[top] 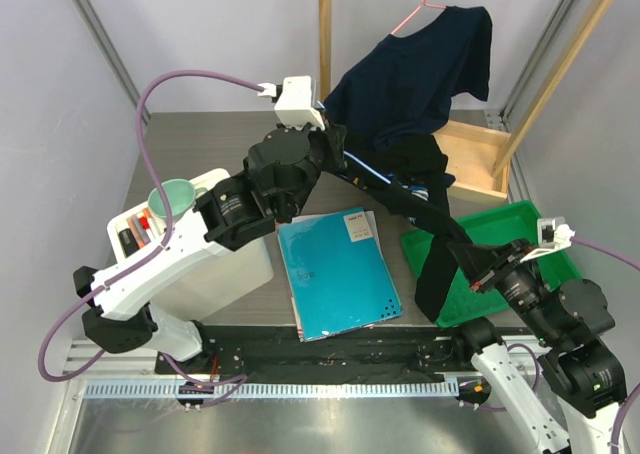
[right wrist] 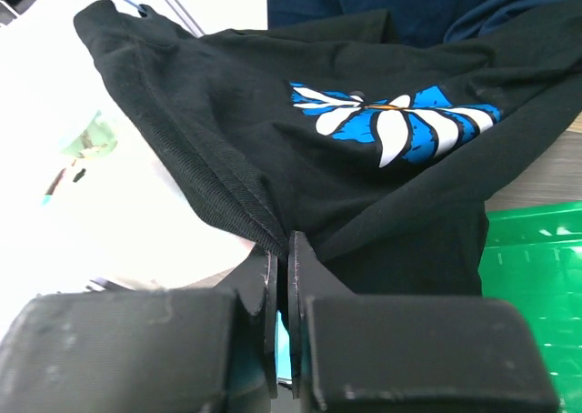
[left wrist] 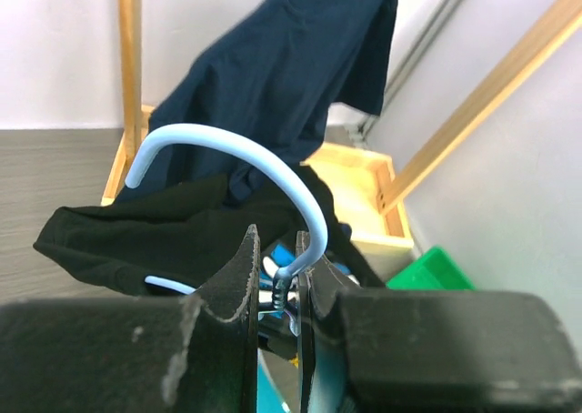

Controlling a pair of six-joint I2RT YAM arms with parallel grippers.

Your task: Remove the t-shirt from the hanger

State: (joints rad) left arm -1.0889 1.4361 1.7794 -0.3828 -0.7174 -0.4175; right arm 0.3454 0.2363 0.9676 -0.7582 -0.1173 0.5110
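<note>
Grey table (top: 200, 144) and a wooden rack (top: 325, 24) set the scene; the left gripper (left wrist: 277, 254) is nearly closed on the twisted neck of the light blue hanger (left wrist: 238, 147), holding it in mid-air, while the right gripper (right wrist: 282, 254) is pinched tight on an edge of the black t-shirt (right wrist: 273, 149). That shirt stretches taut between them above the green tray (top: 525, 224), its upper end draped over the hanger. I judge the removal begun but unfinished, as the cloth has yet to slide clear.

Passage across the middle of the table (top: 200, 144) is being blocked by the black t-shirt (top: 428, 214), stretched taut above it. The far right is being closed off by the navy shirt (top: 410, 74) and wooden rack (top: 325, 24). Room is being left at the far-left corner.
</note>
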